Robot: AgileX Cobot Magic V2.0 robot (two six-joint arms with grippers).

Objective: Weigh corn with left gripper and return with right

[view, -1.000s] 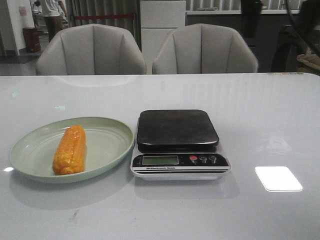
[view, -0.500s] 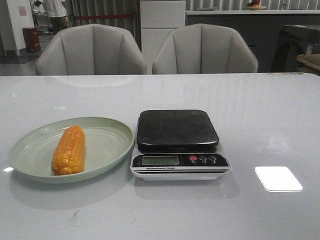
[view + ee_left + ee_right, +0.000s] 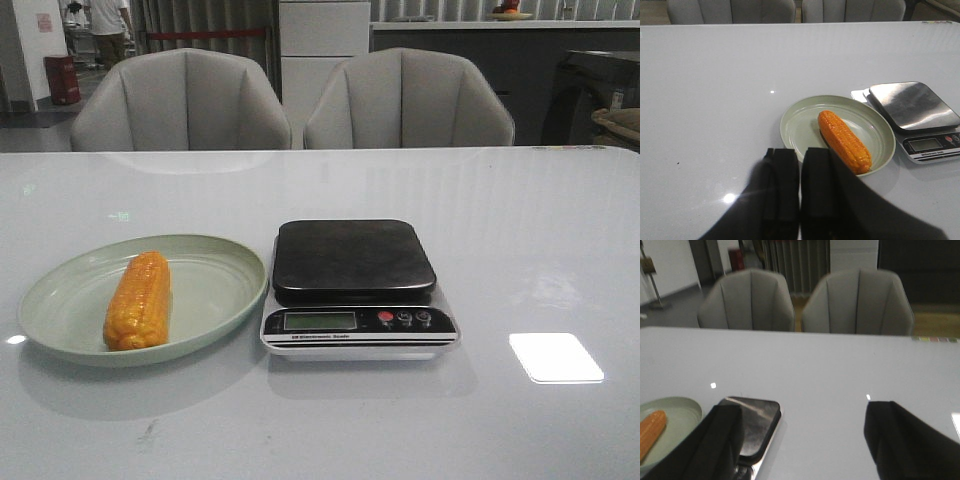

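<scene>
Corn lies lengthwise on plate, just up-right of the nearly closed, empty left hand (right hand wide, empty).

Corn on plate, closed tool near.

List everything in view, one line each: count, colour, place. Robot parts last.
corn: one, orange-yellow, lying in the plate, lengthwise front to back.
plate: one, pale green, on the table left of the scale.
scale: one, dark platform on a white base with a display and small buttons, centre of the table, nothing on it.
table: one, glossy white, carrying all of the above.
chairs: two, grey, behind the far table edge.
left gripper: one, black, fingers nearly together, above the table short of the plate.
right gripper: one, dark, fingers wide apart, holding nothing, above the table near the scale.
</scene>
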